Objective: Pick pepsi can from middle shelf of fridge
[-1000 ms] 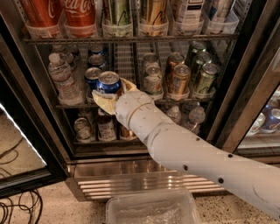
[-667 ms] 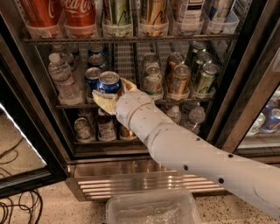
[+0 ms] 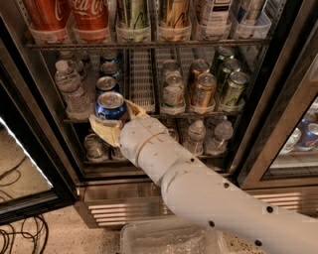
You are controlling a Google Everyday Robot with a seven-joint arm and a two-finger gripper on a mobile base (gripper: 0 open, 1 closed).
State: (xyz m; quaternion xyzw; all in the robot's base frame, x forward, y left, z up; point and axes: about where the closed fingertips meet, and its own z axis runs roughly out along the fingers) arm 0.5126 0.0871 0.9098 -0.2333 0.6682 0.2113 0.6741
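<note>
The pepsi can (image 3: 110,106), blue with a silver top, sits between the yellowish fingers (image 3: 103,132) of my gripper (image 3: 117,121) at the front edge of the middle shelf (image 3: 142,88), on its left side. The gripper is shut on the can. My white arm reaches in from the lower right. More blue cans (image 3: 106,84) stand in the lane behind it. The fridge (image 3: 278,109) stands open, with black door frames and a louvred steel base (image 3: 114,208).
A water bottle (image 3: 70,90) stands left of the can. Silver-white cans (image 3: 173,92), bronze cans (image 3: 202,89) and green cans (image 3: 232,87) fill the lanes to the right. Cola cans (image 3: 91,15) stand on the shelf above. A clear plastic bin (image 3: 169,240) lies on the floor below.
The gripper and the pepsi can in it have shifted slightly left and down, out from the shelf front. Everything else stays put.
</note>
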